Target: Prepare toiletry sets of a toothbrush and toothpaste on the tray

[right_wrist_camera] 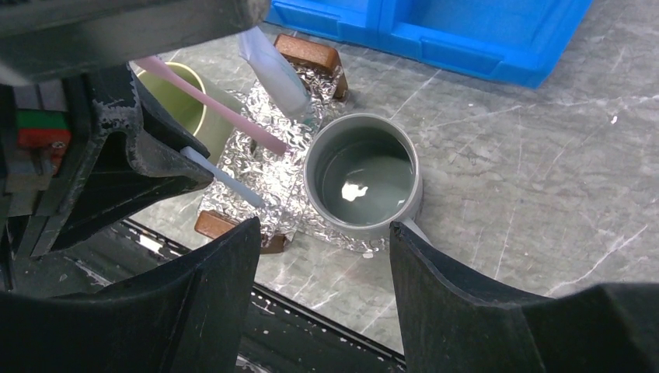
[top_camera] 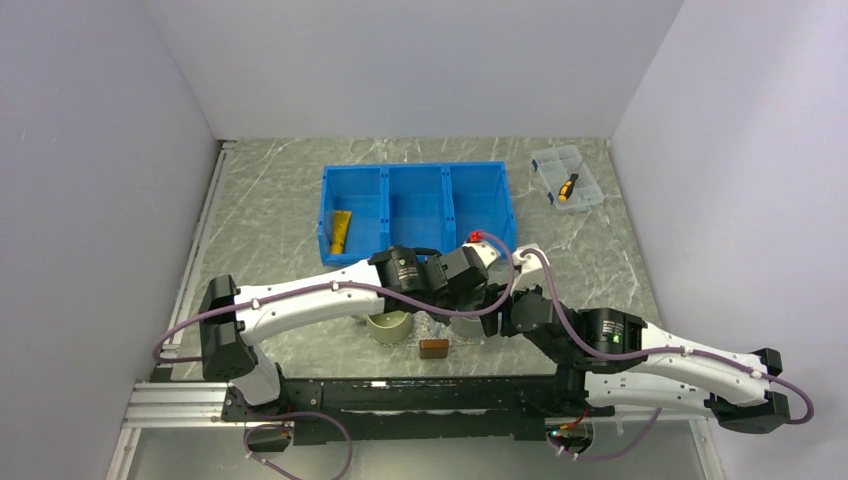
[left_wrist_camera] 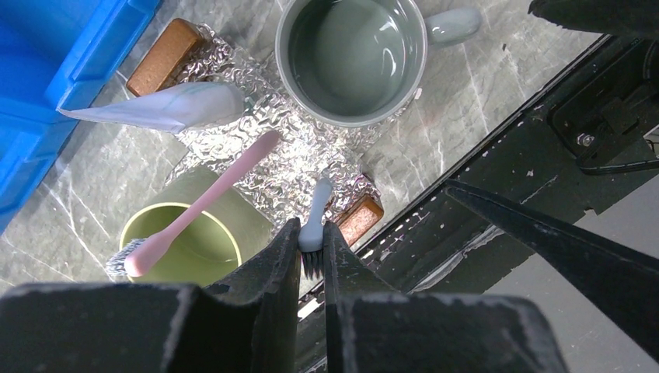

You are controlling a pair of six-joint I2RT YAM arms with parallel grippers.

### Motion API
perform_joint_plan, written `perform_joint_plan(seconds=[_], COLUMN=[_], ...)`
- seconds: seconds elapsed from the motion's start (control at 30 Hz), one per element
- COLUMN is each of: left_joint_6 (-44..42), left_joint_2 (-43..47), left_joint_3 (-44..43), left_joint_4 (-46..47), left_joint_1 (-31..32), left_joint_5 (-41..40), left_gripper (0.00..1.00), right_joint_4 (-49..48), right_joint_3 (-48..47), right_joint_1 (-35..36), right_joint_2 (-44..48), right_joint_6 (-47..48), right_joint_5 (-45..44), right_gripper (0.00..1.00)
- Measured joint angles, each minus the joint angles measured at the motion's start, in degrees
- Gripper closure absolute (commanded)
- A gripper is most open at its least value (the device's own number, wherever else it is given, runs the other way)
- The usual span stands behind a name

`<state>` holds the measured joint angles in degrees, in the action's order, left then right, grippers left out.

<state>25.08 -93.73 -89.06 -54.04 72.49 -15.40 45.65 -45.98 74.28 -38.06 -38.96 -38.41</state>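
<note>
While pinched in the left tool [left_wrist_camera: 311,231], the toothbrush [left_wrist_camera: 319,198] overhangs the tray [left_wrist_camera: 299,155]

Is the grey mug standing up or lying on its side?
Standing up. The grey mug sits on its base on the foil-lined tray, its mouth facing up, so both wrist cameras look down into it.

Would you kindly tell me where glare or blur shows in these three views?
Left wrist: the crinkled foil lining the tray glints in bright patches; the left fingers, up close, look dark and soft. Right wrist: a bright spot reflects in the bottom of the grey mug; the right fingers are blurred. Top external: evenly lit, no glare.
</note>
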Motion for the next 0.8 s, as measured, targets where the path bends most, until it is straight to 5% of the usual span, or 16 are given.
perform_joint_plan(seconds=[0.8], left_joint_6=[-0.6], left_joint_2=[-1.6], left_joint_3=[-0.8], left_joint_4=[-0.4], left_joint_1=[-0.7], left_joint_5=[-0.9], left_gripper=[0.77], right_joint_4=[1.1], right_joint_3=[0.4], right_joint_1=[0.0], right_joint_2=[1.1], right_joint_6=[-0.3], right_joint_5=[0.0], right_gripper=[0.35])
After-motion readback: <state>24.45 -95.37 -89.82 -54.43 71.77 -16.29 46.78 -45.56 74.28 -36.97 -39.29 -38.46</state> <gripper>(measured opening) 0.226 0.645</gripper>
